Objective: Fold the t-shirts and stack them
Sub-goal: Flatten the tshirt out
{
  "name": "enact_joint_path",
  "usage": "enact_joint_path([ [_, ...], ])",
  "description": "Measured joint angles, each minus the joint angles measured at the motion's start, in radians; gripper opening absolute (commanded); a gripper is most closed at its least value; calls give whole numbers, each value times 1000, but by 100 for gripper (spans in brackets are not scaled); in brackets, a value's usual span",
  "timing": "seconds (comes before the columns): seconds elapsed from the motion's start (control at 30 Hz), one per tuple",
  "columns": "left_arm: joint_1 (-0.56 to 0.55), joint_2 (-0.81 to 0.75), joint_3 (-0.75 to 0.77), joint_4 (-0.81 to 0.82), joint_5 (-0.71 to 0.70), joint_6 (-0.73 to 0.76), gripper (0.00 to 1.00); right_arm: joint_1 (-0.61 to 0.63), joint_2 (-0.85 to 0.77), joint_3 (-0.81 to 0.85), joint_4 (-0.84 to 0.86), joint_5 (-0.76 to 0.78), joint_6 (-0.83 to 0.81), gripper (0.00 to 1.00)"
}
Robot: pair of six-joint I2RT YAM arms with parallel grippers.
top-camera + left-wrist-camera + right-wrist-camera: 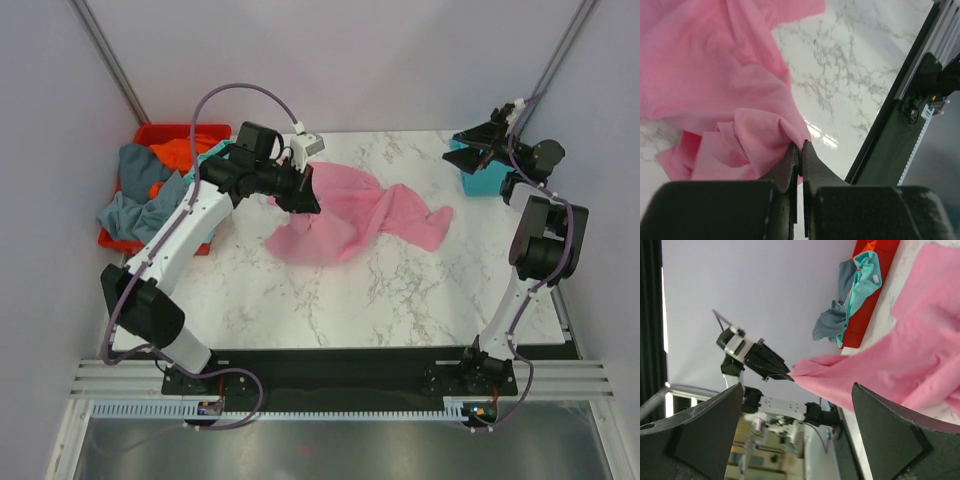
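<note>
- Heaped in the red bin (165, 130): grey-blue t-shirt (138, 172) and orange t-shirt (178, 152).
- Just right of the bin: left gripper (800, 147) pinched tight on a fold of the pink t-shirt (350, 215); pinch clear from both wrist views.
- Farthest from the bin: right gripper (797, 390) spread wide, empty, by a teal t-shirt (480, 182) shown overhead alone.

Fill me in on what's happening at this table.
The left gripper is shut on an edge of the pink t-shirt and holds that part raised, while the rest lies crumpled and unfolded on the marble table. The right gripper is open and holds nothing, off at the far right corner near a teal item. More shirts, grey-blue and orange, sit heaped in the red bin.
</note>
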Motion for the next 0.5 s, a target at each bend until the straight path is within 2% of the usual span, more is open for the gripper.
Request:
enact_joint_path([
  [0.1,-1,42,-49,-34,-33,1,2,38,0,124,0,2,-39,98],
  [0.27,-4,66,-43,-47,-75,1,2,69,38,347,8,-6,-105,98],
  [0.5,-38,51,-43,-54,-78,1,2,44,87,652,-210,8,-299,98],
])
